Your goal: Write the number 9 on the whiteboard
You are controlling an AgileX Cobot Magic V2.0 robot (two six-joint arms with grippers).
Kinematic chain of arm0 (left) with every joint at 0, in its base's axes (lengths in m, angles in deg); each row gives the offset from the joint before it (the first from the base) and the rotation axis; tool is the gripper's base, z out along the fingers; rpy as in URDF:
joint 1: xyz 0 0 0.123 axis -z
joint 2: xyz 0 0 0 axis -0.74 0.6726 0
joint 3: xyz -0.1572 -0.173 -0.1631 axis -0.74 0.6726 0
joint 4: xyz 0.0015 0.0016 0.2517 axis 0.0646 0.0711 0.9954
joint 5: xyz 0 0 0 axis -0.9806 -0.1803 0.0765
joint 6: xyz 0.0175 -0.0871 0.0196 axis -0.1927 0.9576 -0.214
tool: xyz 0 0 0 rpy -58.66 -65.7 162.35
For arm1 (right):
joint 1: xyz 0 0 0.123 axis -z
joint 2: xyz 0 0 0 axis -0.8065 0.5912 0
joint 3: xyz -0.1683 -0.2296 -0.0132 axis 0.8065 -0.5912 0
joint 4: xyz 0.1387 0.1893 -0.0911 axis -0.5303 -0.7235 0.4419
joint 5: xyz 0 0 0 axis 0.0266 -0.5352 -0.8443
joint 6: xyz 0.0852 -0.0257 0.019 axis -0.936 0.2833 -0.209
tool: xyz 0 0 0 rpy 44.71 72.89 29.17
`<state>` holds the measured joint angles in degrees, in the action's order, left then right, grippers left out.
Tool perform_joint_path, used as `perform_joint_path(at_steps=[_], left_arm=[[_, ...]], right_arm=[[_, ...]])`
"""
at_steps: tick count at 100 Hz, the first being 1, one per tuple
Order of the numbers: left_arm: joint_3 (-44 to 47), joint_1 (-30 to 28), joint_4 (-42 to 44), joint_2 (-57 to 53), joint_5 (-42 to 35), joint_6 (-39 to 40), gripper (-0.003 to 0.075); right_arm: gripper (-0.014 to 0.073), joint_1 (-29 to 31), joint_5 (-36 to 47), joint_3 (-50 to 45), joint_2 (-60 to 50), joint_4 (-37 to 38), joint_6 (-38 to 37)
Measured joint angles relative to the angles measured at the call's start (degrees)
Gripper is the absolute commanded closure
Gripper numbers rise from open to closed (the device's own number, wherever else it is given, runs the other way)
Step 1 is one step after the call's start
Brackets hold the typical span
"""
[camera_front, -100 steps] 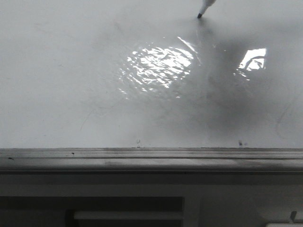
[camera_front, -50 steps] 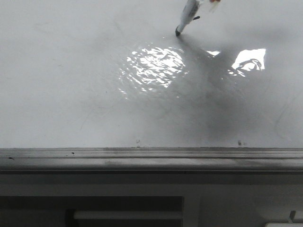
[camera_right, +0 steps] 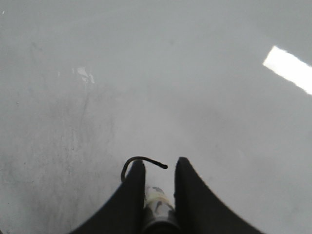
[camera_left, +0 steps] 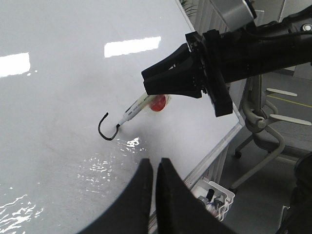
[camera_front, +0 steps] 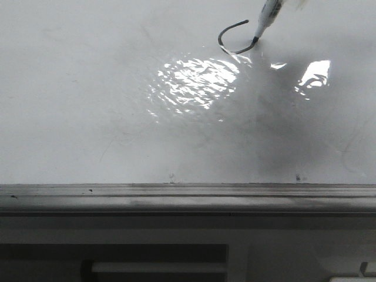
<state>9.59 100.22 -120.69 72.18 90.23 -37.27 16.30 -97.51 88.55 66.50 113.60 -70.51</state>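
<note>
The whiteboard (camera_front: 88,106) is glossy white with glare patches. On it is a thin black marker line (camera_front: 230,42), an open curved hook with no tail; of the number 9 only this curve shows. My right gripper (camera_right: 160,165) is shut on a white marker (camera_right: 158,202), whose tip touches the lower right end of the curve (camera_front: 255,40). The left wrist view shows the right gripper (camera_left: 156,85), the marker (camera_left: 136,106) and the curve (camera_left: 105,130). My left gripper (camera_left: 155,163) is shut and empty, above the board nearer its edge.
The board's grey metal frame edge (camera_front: 176,191) runs along the front. A white tray (camera_left: 214,197) with several markers hangs below the board's edge. An office chair (camera_left: 263,122) stands beyond that edge. Faint grey smudges (camera_front: 282,129) mark the board.
The marker tip came down onto the board, swept left, then down and back right, leaving the black curved line. The left gripper shows no change.
</note>
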Motion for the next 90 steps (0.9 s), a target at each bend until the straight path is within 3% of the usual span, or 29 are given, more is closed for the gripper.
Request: perform_joint_path(at_steps=[69,90], left_arm=[[0.0,0.0,0.0,0.0,0.0,0.0,0.0741],[0.0,0.0,0.0,0.0,0.0,0.0,0.0741]], right_arm=[[0.0635,0.0,-0.8,2.3,1.2,2.8,0.0],[0.0635,0.0,-2.7,2.6,1.2,0.3,0.0]])
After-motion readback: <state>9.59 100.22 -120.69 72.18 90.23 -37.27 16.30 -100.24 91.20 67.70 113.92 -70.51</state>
